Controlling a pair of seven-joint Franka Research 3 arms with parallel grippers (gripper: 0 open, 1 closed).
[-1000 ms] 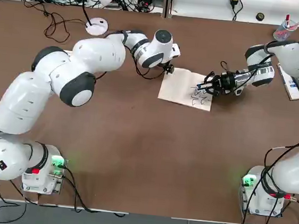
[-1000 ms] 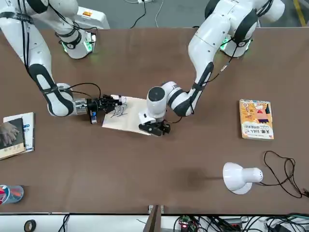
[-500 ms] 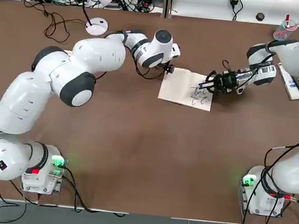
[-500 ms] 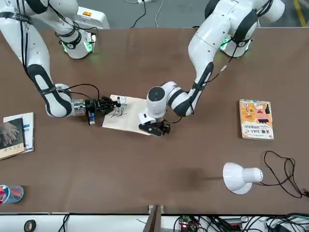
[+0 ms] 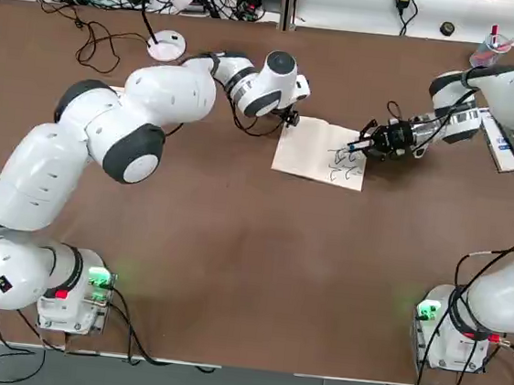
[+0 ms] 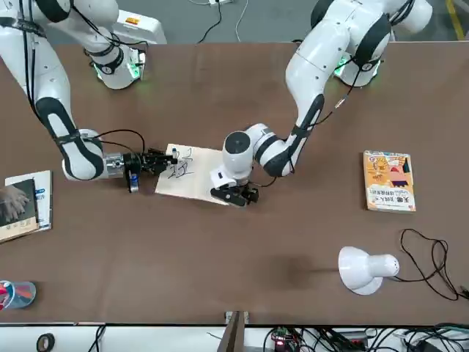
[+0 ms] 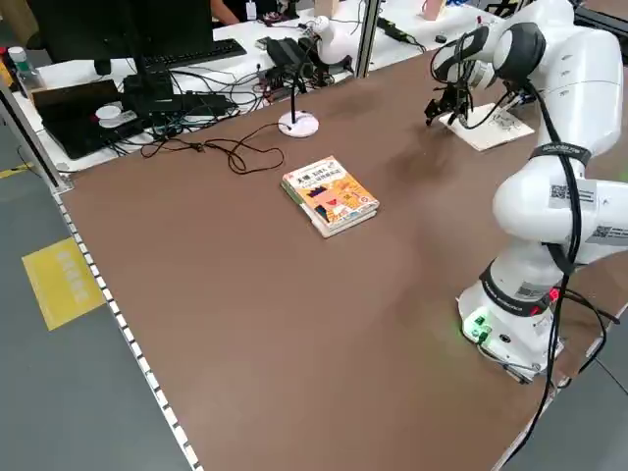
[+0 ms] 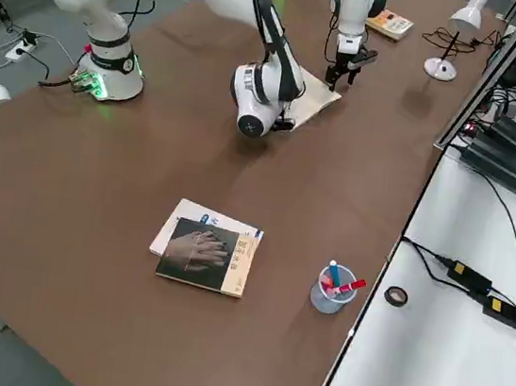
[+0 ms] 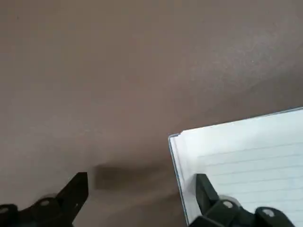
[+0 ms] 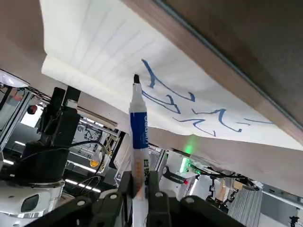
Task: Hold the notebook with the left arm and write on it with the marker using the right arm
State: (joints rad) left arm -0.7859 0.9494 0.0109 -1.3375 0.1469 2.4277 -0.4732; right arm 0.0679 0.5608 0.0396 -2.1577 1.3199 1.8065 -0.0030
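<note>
My right fingers (image 10: 138, 189) clamp the marker (image 10: 139, 123) tip-outward so it can reach the page; my left fingers (image 9: 142, 198), 2 apart, sit by the edge of the notebook (image 5: 321, 153), open on the worktop (image 5: 233, 245), to steady it

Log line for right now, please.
right hand: shut on marker, over notebook | left hand: open, at notebook edge | strokes: on page
</note>
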